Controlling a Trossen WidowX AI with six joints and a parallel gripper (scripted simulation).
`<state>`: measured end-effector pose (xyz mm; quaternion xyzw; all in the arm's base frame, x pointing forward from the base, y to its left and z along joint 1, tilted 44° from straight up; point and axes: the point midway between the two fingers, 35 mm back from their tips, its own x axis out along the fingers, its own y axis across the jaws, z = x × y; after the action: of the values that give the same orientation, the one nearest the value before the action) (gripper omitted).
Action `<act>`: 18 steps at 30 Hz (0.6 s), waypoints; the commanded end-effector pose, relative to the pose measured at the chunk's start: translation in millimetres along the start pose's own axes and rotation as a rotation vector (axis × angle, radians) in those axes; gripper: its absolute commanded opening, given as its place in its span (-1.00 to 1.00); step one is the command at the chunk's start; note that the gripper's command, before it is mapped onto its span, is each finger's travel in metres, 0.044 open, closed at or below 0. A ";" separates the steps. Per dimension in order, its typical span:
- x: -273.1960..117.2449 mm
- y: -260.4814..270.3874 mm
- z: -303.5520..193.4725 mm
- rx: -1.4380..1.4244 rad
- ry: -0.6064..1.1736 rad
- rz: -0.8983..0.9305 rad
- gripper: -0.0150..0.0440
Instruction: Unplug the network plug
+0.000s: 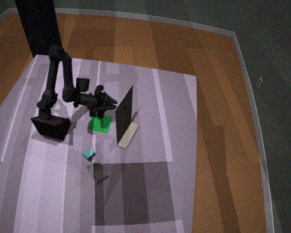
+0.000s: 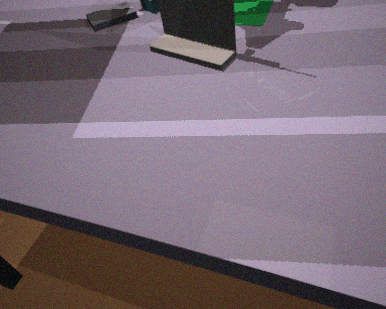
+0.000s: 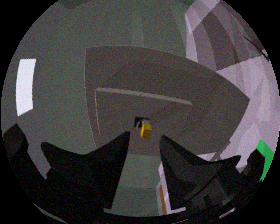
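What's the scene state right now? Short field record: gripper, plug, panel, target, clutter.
gripper: partly open, holding nothing, fingers aimed at the panel face, above the green square's far edge in the top view
plug: yellow, seated in the socket, centred between the fingers ahead, not touched
panel: dark, upright on a tan base
target: green square on the table, between the arm base and the panel, nothing on it
clutter: teal block and dark flat slab lying off to one side of the panel
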<state>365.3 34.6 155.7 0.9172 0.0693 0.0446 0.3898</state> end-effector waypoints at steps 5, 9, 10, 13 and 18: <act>9.9 1.5 0.9 0.004 0.009 0.006 0.04; 14.3 1.1 2.6 0.004 0.009 0.006 0.04; 15.4 1.0 3.0 0.004 0.009 0.006 0.04; 17.9 0.8 4.0 0.004 0.009 0.006 0.04; 18.1 0.7 4.1 0.004 0.009 0.006 -0.05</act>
<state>382.3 33.9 151.5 0.9172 0.0690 0.0453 0.3898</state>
